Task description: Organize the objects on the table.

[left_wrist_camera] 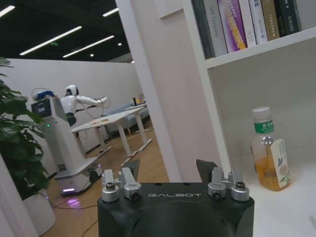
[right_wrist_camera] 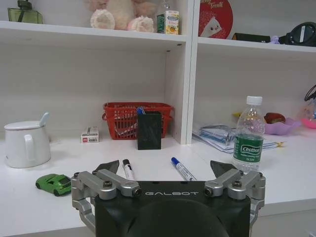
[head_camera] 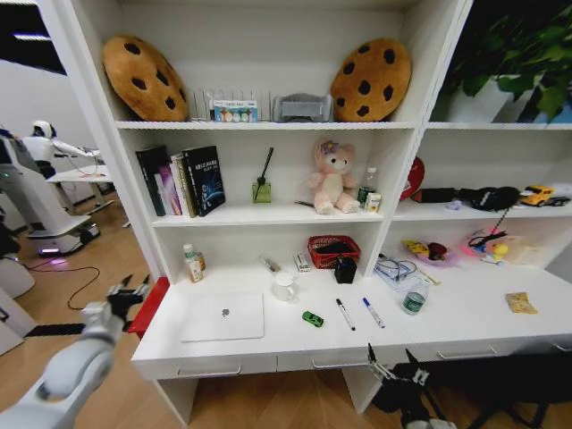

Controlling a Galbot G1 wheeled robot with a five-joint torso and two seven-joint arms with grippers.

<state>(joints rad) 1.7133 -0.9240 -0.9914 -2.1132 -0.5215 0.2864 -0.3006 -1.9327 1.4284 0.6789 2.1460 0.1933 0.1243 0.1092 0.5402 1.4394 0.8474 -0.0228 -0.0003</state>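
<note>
- Right gripper (head_camera: 391, 367) hangs off the worktop's (head_camera: 465, 323) front edge, below the two pens; jaws apart, nothing between them. Judged: held low and level so its wrist camera faces the clutter before any pick.
- Left gripper (head_camera: 128, 292) sits off the worktop's left end, beside the laptop (head_camera: 223, 316); jaws apart, empty. Looks parked.
- Landmark: laptop, closed, lying flat at the worktop's left front, long side running along the front edge.
- Green toy car (head_camera: 312, 318) just right of the laptop, long axis angled slightly to the edge.
- Black-capped pen (head_camera: 345, 314) and blue-capped pen (head_camera: 374, 312) farther right of the laptop, side by side, apart, both lying slanted with caps toward the shelves.
- Clear water bottle (head_camera: 413, 298) beyond the pens, upright, green label.
- Yellow snack packet (head_camera: 521, 303) far right, flat, well apart from the laptop.
- White mug (head_camera: 284, 286) stands behind the laptop's right corner.
</note>
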